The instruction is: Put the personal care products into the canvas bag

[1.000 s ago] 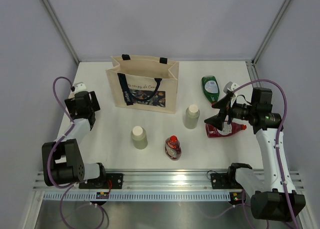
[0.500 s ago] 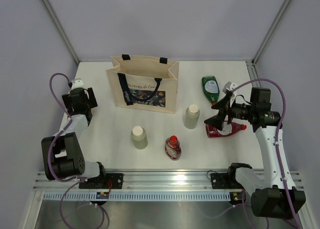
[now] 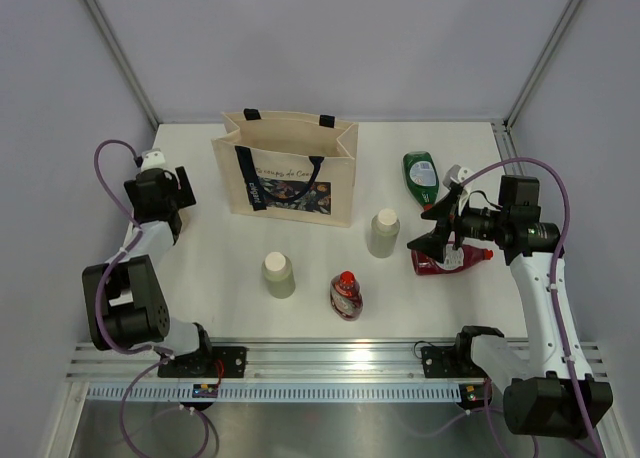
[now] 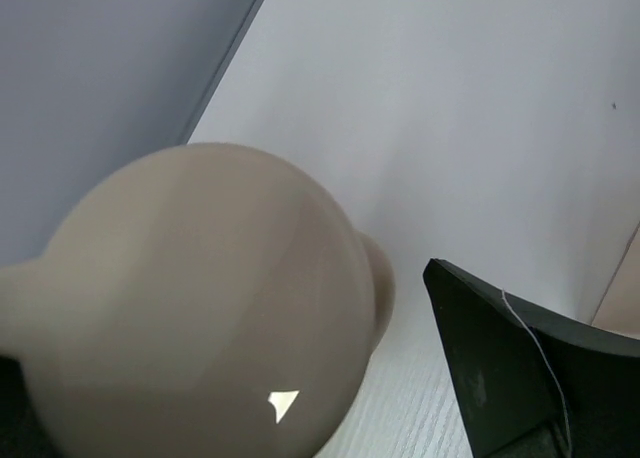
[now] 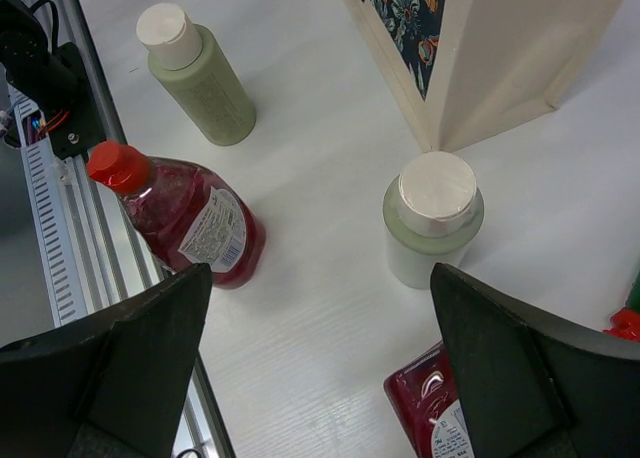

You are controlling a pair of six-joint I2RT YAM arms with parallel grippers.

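Note:
The canvas bag [image 3: 285,173] stands open at the back middle; its corner shows in the right wrist view [image 5: 500,68]. Two grey-green bottles [image 3: 279,275] [image 3: 383,232] and a red squeeze bottle [image 3: 346,294] stand in front of it. A second red bottle [image 3: 455,261] lies on its side, and the dark green bottle [image 3: 421,175] lies behind it. My right gripper [image 3: 432,233] is open and empty, above the table between the lying red bottle [image 5: 435,418] and the nearer grey-green bottle [image 5: 432,228]. My left gripper [image 3: 152,190] is at the far left edge, open, with a cream rounded thing [image 4: 210,308] close by its left finger.
Grey side walls and a metal frame close the table at the left, right and back. The rail with the arm bases [image 3: 330,363] runs along the near edge. The red upright bottle [image 5: 190,218] and the other grey-green bottle [image 5: 200,78] stand near that rail.
My left gripper has moved further toward the back of the table. My right gripper has stayed almost still. No bottle has moved.

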